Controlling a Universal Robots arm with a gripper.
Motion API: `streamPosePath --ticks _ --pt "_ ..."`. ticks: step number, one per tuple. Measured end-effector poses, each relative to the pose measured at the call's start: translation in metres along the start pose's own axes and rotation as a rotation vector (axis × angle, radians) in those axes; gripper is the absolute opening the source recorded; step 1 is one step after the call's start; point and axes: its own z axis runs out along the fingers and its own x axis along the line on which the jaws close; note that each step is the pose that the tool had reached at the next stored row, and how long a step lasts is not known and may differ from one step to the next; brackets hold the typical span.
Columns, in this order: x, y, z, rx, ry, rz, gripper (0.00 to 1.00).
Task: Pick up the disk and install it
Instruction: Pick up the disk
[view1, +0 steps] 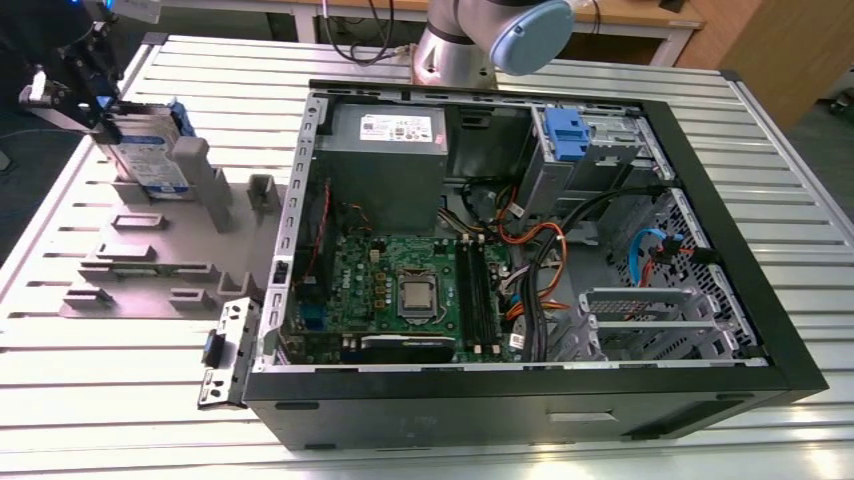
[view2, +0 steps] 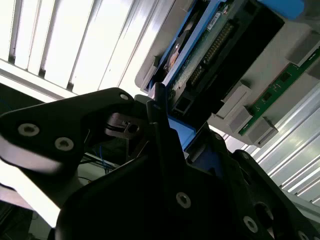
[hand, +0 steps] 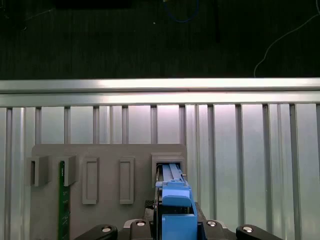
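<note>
Our black gripper (view1: 83, 105) straddles the silver, blue-framed disk (view1: 144, 150) standing in its grey plastic holder (view1: 134, 265); we cannot tell whether it grips, and nothing is installed yet.

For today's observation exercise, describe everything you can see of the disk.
The disk is a flat silver drive with a blue-and-white label, a blue plastic carrier frame and, in the second wrist view, a green circuit-board face. It stands upright on edge in a slot of the grey holder, the gripper at its top.
</note>
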Motion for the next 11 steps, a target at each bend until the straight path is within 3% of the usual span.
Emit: streamPosePath --ticks 11 --pt "0.0000 0.0000 0.0000 -0.0007 0.0004 -0.016 0.37"
